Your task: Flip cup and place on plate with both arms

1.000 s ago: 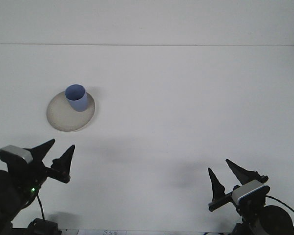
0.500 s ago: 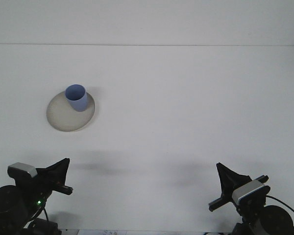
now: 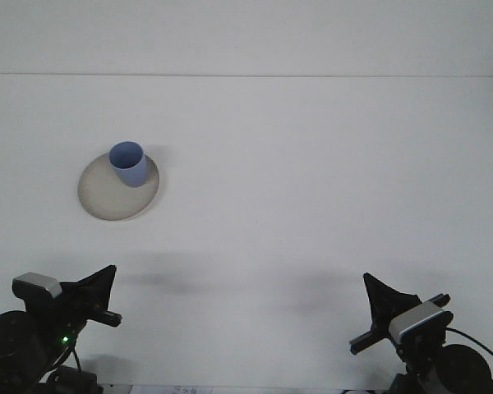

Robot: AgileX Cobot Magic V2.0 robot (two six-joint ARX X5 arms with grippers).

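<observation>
while cup [image 3: 128, 164] sits upright on plate [image 3: 118, 189] far left, both pincers seemingly closed at near edge.

The cup [image 3: 129, 163] looks like smooth, matt blue plastic. It stands on a plate [image 3: 107, 199] of pale, speckled, dull ceramic-like finish near the tabletop's left edge. The tabletop [image 3: 312, 180] is a plain white, matt, even surface. Both grippers, left [image 3: 99, 294] and right [image 3: 384, 304], show matt black plastic-looking fingers with grey housings behind.
</observation>
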